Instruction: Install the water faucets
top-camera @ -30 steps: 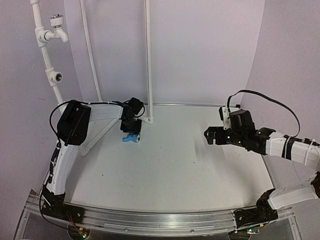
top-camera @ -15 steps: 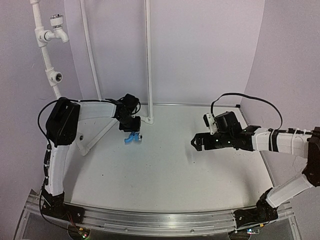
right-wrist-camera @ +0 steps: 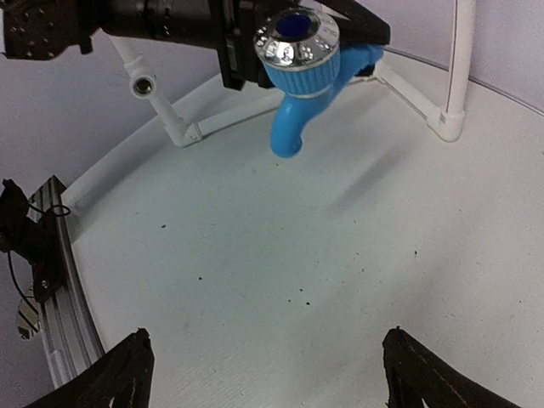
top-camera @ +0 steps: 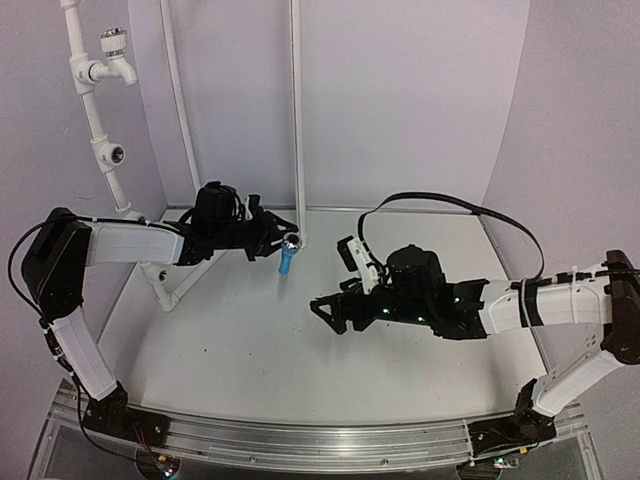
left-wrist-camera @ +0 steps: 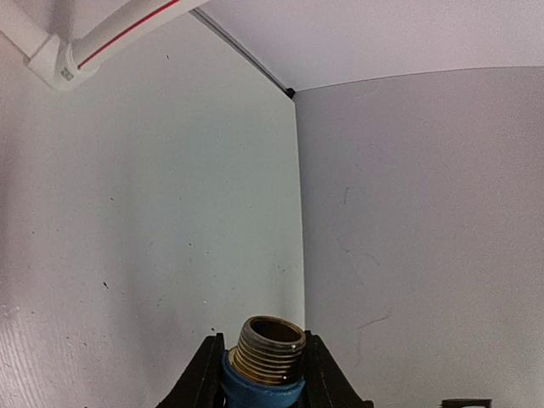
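One faucet in hand: the blue faucet (top-camera: pixel 287 255) was pinched in the left gripper (top-camera: pixel 281 243), clear of the table (top-camera: pixel 300 380). Its threaded brass end (left-wrist-camera: pixel 270 344) poked out past the fingertips, and its ribbed knob faced the right gripper (top-camera: pixel 325 310).
Left gripper: it was pressed onto the blue body from both sides, just behind the thread. That hold looked narrow to me, so the faucet could have swivelled between the pads.
Right gripper: its fingers (right-wrist-camera: pixel 127 374) were spread wide with nothing between them. The faucet sat ahead of and above the fingertips, apart from them.
Step in hand: I judged this a handover or a re-grip, with you bringing the empty tool up to the knob.
Doing it well: you would have done best to centre the knob between the spread fingers and close on the ribbed rim. The left jaws should have opened only once that hold was firm. The spout needed to stay outside your fingers.
White faucet (top-camera: pixel 114 48): it was already seated high on the pipe frame (top-camera: pixel 92 110), well behind the left wrist.
Open socket (top-camera: pixel 116 154): it was lower on that pipe, well apart from both tools. The thread had to meet it square, or it would likely have cross-threaded.
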Tool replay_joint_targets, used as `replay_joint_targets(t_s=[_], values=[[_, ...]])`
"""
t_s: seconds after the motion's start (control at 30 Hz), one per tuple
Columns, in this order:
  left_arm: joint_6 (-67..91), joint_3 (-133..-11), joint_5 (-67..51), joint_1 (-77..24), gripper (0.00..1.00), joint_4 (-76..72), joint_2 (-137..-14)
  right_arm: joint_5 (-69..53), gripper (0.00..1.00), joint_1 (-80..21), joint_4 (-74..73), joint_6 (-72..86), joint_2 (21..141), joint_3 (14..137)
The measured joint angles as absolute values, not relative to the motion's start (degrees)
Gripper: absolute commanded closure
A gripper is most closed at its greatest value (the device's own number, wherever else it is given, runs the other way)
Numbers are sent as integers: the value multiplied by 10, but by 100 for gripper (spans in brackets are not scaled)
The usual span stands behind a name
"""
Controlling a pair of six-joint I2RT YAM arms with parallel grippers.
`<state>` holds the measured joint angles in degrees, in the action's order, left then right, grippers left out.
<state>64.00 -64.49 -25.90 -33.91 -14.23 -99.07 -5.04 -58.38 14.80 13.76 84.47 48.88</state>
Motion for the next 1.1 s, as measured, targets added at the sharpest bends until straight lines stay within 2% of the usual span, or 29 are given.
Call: replay_joint_targets(t_s=[0.17,0.37,0.53,0.83,0.9,1.0,1.03,1.1], values=[[755,-593,-282,-339,100,-240,-989,-32,15,-593,235,134,858,485],[849,-575,-301,-340,100,-310,-989,69,23,-621,259,108,960,591],[881,-561,-304,-343,100,-347,-988,149,39,-634,256,98,1017,658],[900,-545,-310,-345,100,-365,-987,211,48,-633,255,86,1078,715],[901,-545,-313,-345,100,-368,-985,219,59,-633,255,83,1089,726],[901,-545,-309,-345,99,-374,-983,234,93,-633,253,80,1102,741],[900,-543,-304,-341,93,-378,-981,251,99,-633,249,80,1103,744],[897,-540,-297,-334,67,-379,-976,257,100,-631,248,76,1104,745]])
